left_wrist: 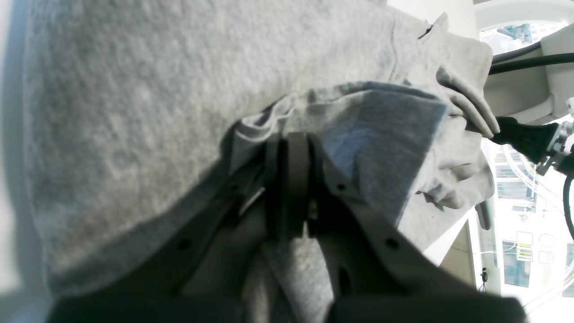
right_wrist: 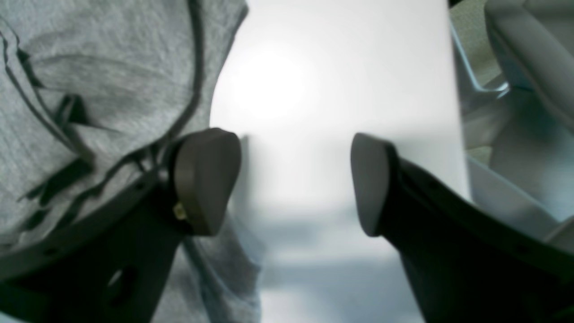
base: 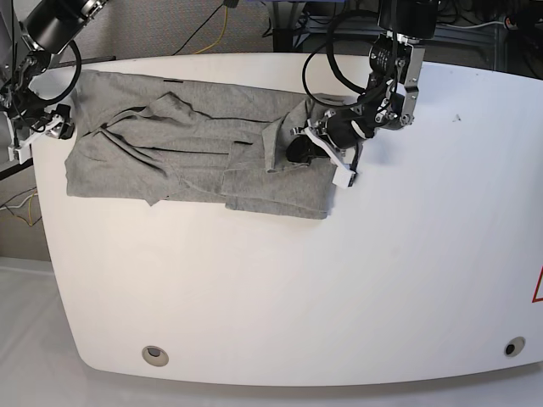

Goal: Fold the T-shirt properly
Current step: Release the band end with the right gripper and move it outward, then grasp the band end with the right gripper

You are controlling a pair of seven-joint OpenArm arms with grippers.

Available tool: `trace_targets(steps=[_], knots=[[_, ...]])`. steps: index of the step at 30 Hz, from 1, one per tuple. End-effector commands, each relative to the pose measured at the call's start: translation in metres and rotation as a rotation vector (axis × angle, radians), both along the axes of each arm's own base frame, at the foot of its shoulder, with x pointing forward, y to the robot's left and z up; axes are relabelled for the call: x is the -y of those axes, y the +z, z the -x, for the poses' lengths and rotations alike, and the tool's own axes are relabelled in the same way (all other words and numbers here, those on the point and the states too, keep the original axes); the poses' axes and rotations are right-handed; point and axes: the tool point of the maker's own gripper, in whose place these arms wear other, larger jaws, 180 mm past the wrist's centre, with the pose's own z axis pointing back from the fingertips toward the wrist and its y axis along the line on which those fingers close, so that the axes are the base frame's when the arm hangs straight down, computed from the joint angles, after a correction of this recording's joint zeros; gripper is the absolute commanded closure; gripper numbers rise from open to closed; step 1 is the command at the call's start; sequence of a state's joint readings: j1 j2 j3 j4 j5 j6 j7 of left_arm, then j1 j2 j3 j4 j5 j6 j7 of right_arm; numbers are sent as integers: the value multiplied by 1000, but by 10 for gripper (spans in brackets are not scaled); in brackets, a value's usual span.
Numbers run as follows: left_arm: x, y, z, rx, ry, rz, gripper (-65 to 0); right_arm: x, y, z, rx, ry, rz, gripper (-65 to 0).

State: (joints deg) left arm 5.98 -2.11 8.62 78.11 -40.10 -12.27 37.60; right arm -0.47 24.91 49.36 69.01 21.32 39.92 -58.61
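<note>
one big white tabletop [base: 339, 280] with rounded corners, smooth and glossy, with two small round fittings, one near each front corner. on it, along the far edge toward the far left corner, lies one heather-grey cotton t-shirt [base: 187, 153], soft and fuzzy up close, rumpled into overlapping folds, with its right end turned up.

two arms. the left gripper [base: 299, 146] sits at that turned-up right end, its dark fingers [left_wrist: 296, 179] pinched tight on a fold of the grey cloth, which bunches around them in the left wrist view. the right gripper [right_wrist: 296, 184] is at the tabletop's left edge, just by the shirt's left end, its rounded dark grey pads [right_wrist: 204, 179] spread wide with nothing between them; cloth lies just beside one pad.

dark cables hang behind the far edge.
</note>
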Motion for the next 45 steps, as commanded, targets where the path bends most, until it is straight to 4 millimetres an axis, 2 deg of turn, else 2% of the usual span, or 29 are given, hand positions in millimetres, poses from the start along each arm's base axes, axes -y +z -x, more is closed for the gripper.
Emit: trace_targets(steps=[1,15,25,29,33,36,40,45], knots=[[-10,-31,28,-139,-10,-77,-19,4,8,-4,11,4,12,-402],[-10,-32,28,-141,-9,-78,-19,-28,-14,1,-25,12,-67,-402],[-9,-31,28,-141,-9,-77,-19,-32,-19,6,-45,14,-77,-401],[-9,-31,28,-141,-9,-75,-19,-41,-24,7,-59,20,-96,-401],[-8,-31,28,-141,-11,-75,-19,-44,-19,4,-46,29,-79,-401],[-8,-31,28,-141,-11,-75,-19,-59,-22,0,-52,64,-86,-401],[-8,-31,28,-141,-12,-75,-19,-69,-21,-4,-61,104,-80,-401],[-8,-31,28,-141,-11,-75,-19,-83,-28,1,-73,116,-99,-401]])
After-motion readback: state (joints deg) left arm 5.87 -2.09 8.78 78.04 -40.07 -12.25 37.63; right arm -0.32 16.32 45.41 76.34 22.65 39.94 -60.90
